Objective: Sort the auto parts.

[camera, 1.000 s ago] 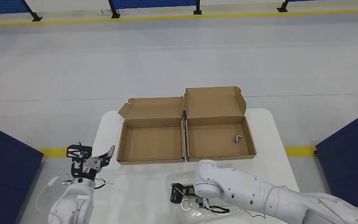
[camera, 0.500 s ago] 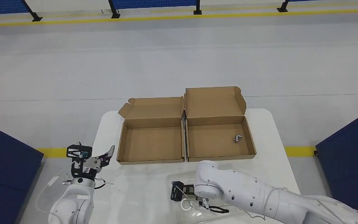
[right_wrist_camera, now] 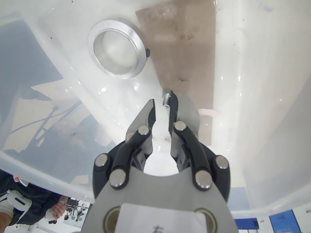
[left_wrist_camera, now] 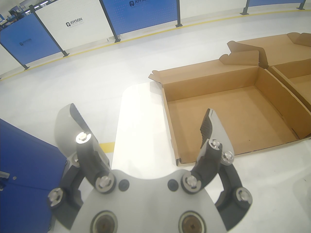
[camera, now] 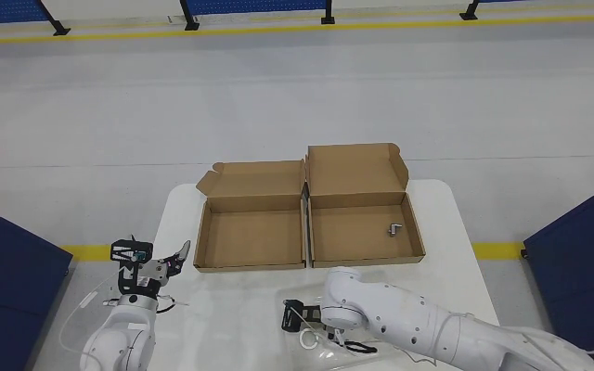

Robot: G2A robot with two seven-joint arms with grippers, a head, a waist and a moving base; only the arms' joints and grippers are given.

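My right gripper (right_wrist_camera: 162, 99) reaches down inside a clear plastic bin (right_wrist_camera: 255, 73), its fingers narrowly open. A small threaded bolt (right_wrist_camera: 165, 100) lies between the fingertips, against one pad and with a gap to the other. A wide silver metal ring (right_wrist_camera: 141, 47) lies flat on the bin floor beside it. In the top view the right gripper (camera: 295, 317) is at the table's near edge. The left gripper (camera: 153, 264) hovers wide open and empty by the table's left edge, pointing at the left cardboard box (left_wrist_camera: 209, 78).
Two open cardboard boxes stand side by side at the back of the white table: the left box (camera: 251, 269) holds nothing, the right box (camera: 367, 262) holds one small metal part (camera: 395, 228). Bare tabletop (camera: 232, 306) lies between the arms.
The right arm has shifted slightly to the left over the bin. The left arm has not moved.
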